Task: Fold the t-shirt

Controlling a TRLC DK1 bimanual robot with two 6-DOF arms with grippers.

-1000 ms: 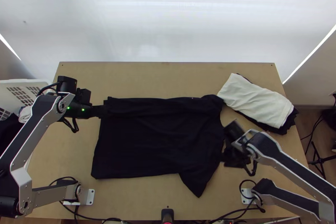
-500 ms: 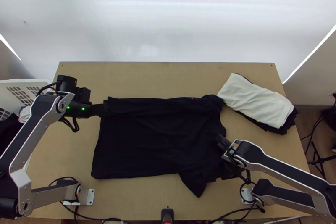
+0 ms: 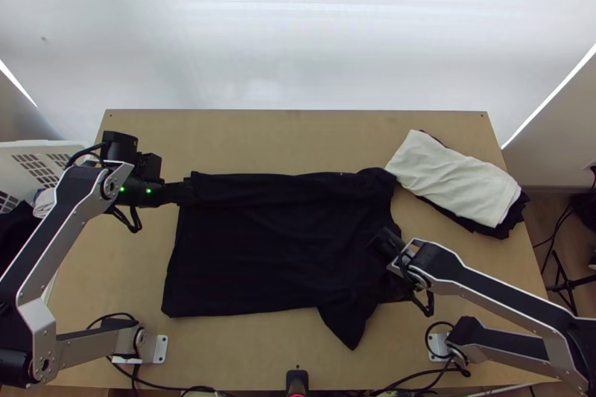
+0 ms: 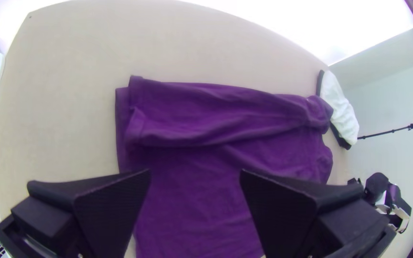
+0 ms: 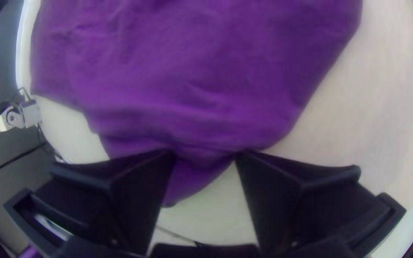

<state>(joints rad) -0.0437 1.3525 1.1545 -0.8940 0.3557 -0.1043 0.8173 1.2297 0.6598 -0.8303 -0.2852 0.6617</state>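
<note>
Both sets of fingers stand apart, left gripper (image 4: pixel 195 172) wide, right gripper (image 5: pixel 204 154) narrower with rucked t-shirt (image 5: pixel 201 95) between; garment part-folded on bench (image 3: pixel 298 140), judged light, limp, best pinched through all layers at hem corners.

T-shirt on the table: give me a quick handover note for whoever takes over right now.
Left gripper: jaws open, at the t-shirt's left edge, near the far corner.
Right gripper: jaws open, by the near right part.
T-shirt: laid out flat, near sleeve sticking out.
Done: far side looks folded inward.
Left: probably fold in the near side and sleeve, then fold the length.
</note>
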